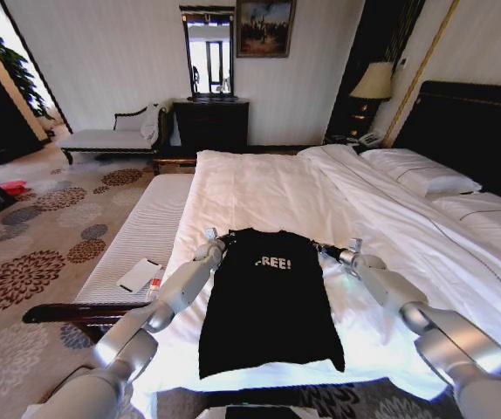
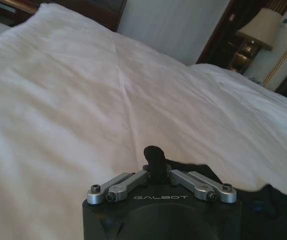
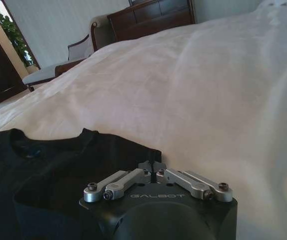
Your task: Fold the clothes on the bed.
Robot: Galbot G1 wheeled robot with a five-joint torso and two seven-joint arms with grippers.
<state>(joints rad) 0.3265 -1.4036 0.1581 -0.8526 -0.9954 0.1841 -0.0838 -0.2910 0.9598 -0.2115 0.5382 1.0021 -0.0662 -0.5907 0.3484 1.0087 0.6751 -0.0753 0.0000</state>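
The black T-shirt [image 1: 268, 301] lies flat on the white bed [image 1: 259, 188], chest up with its "FREE!" lettering [image 1: 273, 263] showing, its hem toward the robot and its collar away from it. Both arms reach forward over the near part of the bed, one on each side of the shirt's upper end. The left gripper [image 1: 218, 237] sits at the shirt's left shoulder; in the left wrist view its fingers [image 2: 154, 159] are drawn together and a small tuft of black fabric stands pinched up between them, with white sheet stretching out beyond the tips. The right gripper [image 1: 323, 250] sits at the opposite shoulder; in the right wrist view its fingers [image 3: 153, 166] are likewise closed together on the edge of the black cloth, the collar and the rest of the shirt spreading away to one side of it and bare sheet to the other. Between the two grippers the shoulder line looks narrowed, both sleeves folded in. Beside the left arm, off the bed's edge, a white-cushioned bench [image 1: 141, 236] carries a small card [image 1: 139, 275].
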